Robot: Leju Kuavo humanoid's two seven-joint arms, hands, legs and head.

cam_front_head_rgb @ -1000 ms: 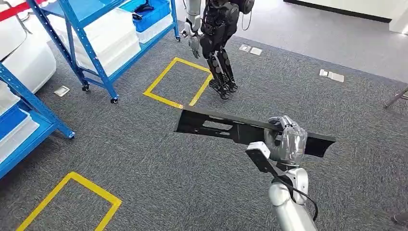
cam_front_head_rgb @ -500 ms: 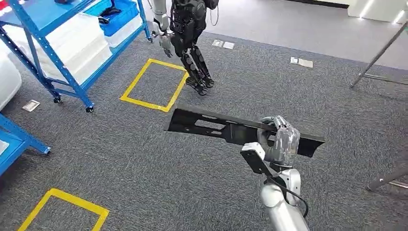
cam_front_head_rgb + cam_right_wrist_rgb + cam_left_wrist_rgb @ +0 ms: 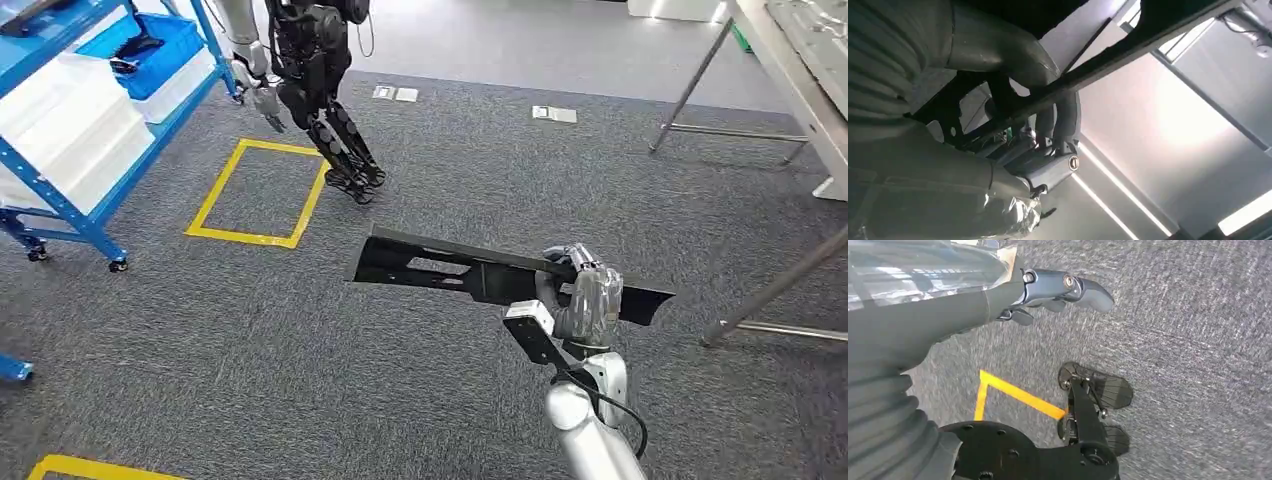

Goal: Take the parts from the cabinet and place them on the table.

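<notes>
A long black flat part with cut-outs is carried level over the grey carpet, and my right hand grips it near its right end. The right wrist view looks up from below at that same hand, fingers wrapped around the edge of the black part. My left hand hangs over the carpet with its fingers stretched out and nothing in them. The table comes in at the top right corner.
Another humanoid robot stands ahead to the left beside a yellow floor square. A blue shelf rack with white and blue bins is at the far left. A slanted metal table leg stands at the right.
The camera has turned to the right: the rack, the other robot and the yellow square slid left, and the table came into view. My right hand still holds the black part.
</notes>
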